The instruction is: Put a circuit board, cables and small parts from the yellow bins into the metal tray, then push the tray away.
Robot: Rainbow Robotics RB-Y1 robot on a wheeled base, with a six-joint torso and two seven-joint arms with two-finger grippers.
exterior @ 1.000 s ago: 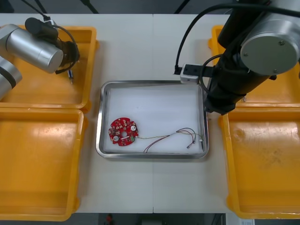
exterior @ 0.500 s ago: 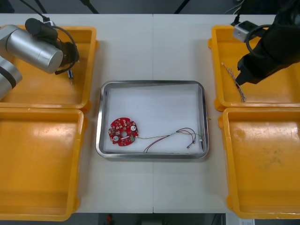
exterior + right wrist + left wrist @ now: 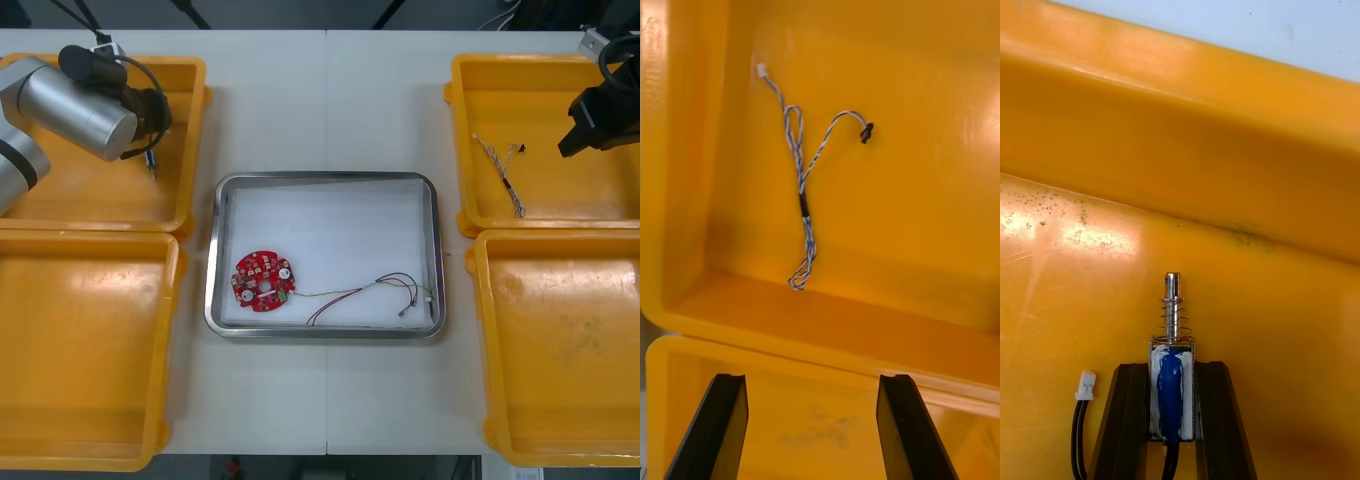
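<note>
My left gripper (image 3: 1171,390) is shut on a small metal part (image 3: 1172,352) with a blue wrap and a sprung pin, low in the far left yellow bin (image 3: 60,195). From above, this gripper (image 3: 150,152) sits near the bin's right wall. A black cable's white plug (image 3: 1085,385) lies beside one finger. My right gripper (image 3: 811,381) is open and holds nothing. It hovers at the far right bin (image 3: 570,195), short of a twisted blue and white cable (image 3: 801,195) (image 3: 500,168). The metal tray (image 3: 212,250) holds a round red circuit board (image 3: 263,280) and a thin cable (image 3: 370,290).
Two near yellow bins (image 3: 80,350) (image 3: 570,350) flank the tray at the front of the table. Bare table lies beyond the tray, between the two far bins. The right arm (image 3: 605,100) hangs over the far right bin's outer side.
The left gripper has shut on the small metal part. The right arm has swung from the tray's right edge out to the far right bin, staying open.
</note>
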